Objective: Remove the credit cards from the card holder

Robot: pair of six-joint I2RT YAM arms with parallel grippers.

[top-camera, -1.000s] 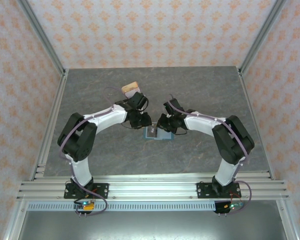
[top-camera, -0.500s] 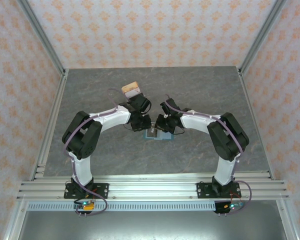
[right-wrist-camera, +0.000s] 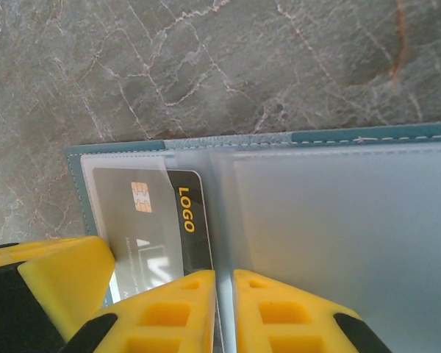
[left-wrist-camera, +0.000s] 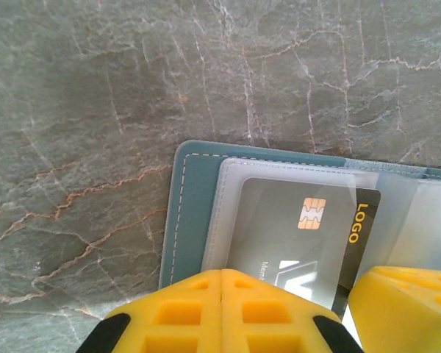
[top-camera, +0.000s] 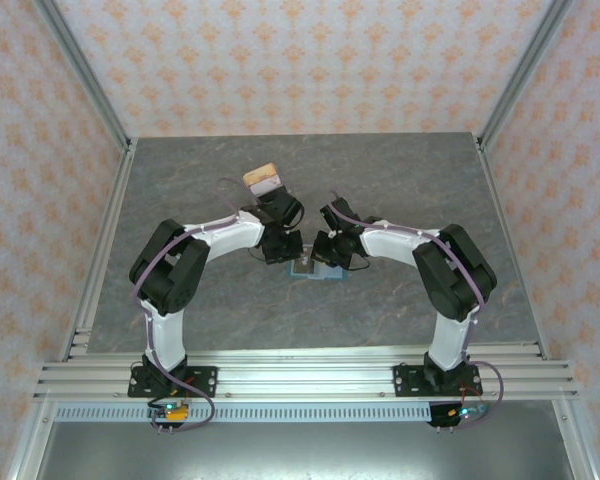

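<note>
The blue-grey card holder lies open on the table between my two grippers. In the left wrist view its stitched edge frames a clear sleeve holding a dark credit card with a gold chip and yellow lettering. My left gripper is shut, its tips meeting over the card's near edge. My right gripper is slightly open over the clear centre fold of the card holder, beside that same card. A tan card and a white card are stacked farther back.
The grey marbled table is walled by patterned panels and metal posts. The other arm's yellow finger crowds the left wrist view at lower right. A left finger sits at lower left in the right wrist view.
My left gripper has closed its jaws over the holder. Both arms have drawn in slightly toward the holder.
</note>
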